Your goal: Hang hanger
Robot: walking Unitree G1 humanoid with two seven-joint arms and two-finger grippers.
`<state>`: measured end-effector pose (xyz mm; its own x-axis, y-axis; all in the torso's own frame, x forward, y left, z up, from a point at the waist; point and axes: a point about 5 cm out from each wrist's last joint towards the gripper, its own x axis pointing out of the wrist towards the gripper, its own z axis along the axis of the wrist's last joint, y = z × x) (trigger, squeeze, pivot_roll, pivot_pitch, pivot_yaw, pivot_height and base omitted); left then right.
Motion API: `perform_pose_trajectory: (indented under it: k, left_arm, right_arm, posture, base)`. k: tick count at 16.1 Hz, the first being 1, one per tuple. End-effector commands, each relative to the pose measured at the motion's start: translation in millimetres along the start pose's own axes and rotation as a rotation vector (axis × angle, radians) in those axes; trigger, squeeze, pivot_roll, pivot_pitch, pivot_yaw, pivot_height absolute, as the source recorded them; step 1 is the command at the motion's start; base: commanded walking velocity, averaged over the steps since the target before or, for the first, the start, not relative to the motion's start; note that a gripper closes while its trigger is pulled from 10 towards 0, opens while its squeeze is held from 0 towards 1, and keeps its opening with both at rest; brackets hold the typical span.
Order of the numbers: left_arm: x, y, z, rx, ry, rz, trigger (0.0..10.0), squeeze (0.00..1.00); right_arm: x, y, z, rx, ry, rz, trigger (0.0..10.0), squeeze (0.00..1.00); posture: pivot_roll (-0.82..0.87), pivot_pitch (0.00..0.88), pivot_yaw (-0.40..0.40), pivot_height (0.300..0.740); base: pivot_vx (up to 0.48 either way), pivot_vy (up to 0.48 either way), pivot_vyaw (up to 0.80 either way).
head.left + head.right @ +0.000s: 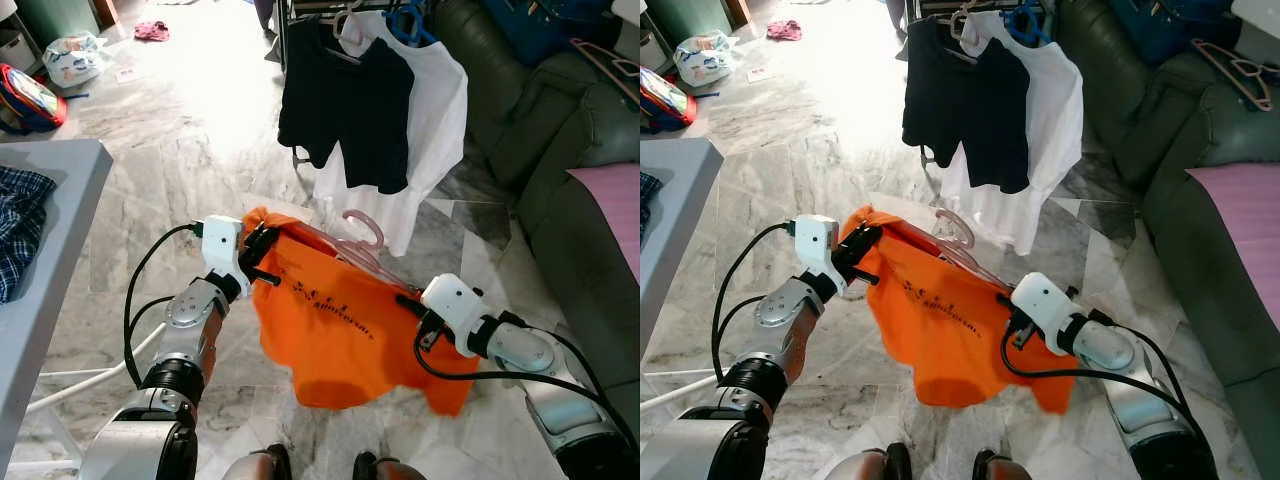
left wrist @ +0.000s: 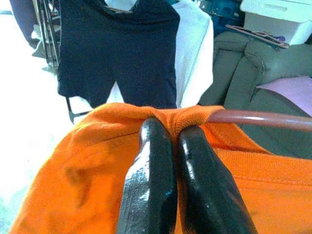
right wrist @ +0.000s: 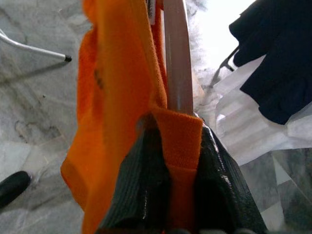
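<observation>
Both of our arms reach out low in front of us, carrying an orange shirt on a pink hanger between them. Our left gripper is clamped on the shirt's shoulder at one end of the hanger; the left wrist view shows its fingers pressed together on the cloth with the pink bar running off beside them. Our right gripper is closed on the other shoulder, fabric and bar pinched between its pads. The hanger's long axis runs from one gripper to the other, hook rising at the middle. Ahead of us and higher stands the clothes rack, holding a black shirt and a white shirt; we judge the hook must travel forward and up.
</observation>
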<state>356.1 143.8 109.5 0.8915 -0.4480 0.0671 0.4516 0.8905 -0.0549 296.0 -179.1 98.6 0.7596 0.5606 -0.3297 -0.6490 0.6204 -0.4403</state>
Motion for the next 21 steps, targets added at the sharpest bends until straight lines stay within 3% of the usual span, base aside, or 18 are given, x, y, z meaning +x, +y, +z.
perform_pose_trajectory:
  k: [1,6,9,13,15,17,19,21]
  left_arm:
    - [-1.4,5.5,1,-0.004,0.006,0.017,0.0,0.0]
    - [-4.2,16.5,2,0.01,0.012,0.102,0.0,0.0]
    - [-4.8,15.4,-2,0.009,0.032,0.104,0.0,0.0]
    - [-5.3,17.0,-4,0.019,0.055,0.119,0.0,0.0]
    - [-4.5,19.8,-1,0.029,0.051,0.145,0.0,0.0]
    - [-2.5,20.2,2,0.015,0.031,0.158,0.0,0.0]
    - [1.8,16.0,7,0.006,0.006,0.134,0.0,0.0]
    - [2.2,16.8,9,0.014,-0.003,0.143,0.0,0.0]
  right_arm:
    - [-6.5,0.6,-14,0.002,0.063,-0.012,10.0,0.0]
    - [-35.8,5.1,-19,-0.003,0.042,0.083,10.0,0.0]
    - [-66.2,-4.6,-22,-0.003,0.053,0.093,10.0,0.0]
    - [-93.9,-16.7,-18,-0.013,0.094,0.109,10.0,0.0]
    - [-112.3,-23.2,-22,-0.021,0.163,0.122,10.0,0.0]
    - [-113.4,-25.3,-32,-0.052,0.239,0.105,10.0,0.0]
    - [-100.1,-25.5,-45,-0.067,0.322,0.04,10.0,0.0]
    - [-97.6,-21.3,-53,-0.069,0.374,0.053,10.0,0.0]
  posture:
    - [-0.05,0.193,0.02,0.74]
    - [-0.05,0.193,0.018,0.74]
    - [-0.06,0.196,0.021,0.74]
    - [-0.07,0.199,0.026,0.74]
    - [-0.07,0.202,0.029,0.74]
    - [-0.08,0.202,0.03,0.74]
    - [-0.07,0.204,0.029,0.74]
    - [-0.07,0.206,0.027,0.74]
  base:
    - [0.0,0.0,0.0]
    - [0.0,0.0,0.0]
    - [0.0,0.0,0.0]
    - [0.0,0.0,0.0]
    - [0.0,0.0,0.0]
    - [0.0,0.0,0.0]
    - [0.0,0.0,0.0]
    - [0.0,0.0,0.0]
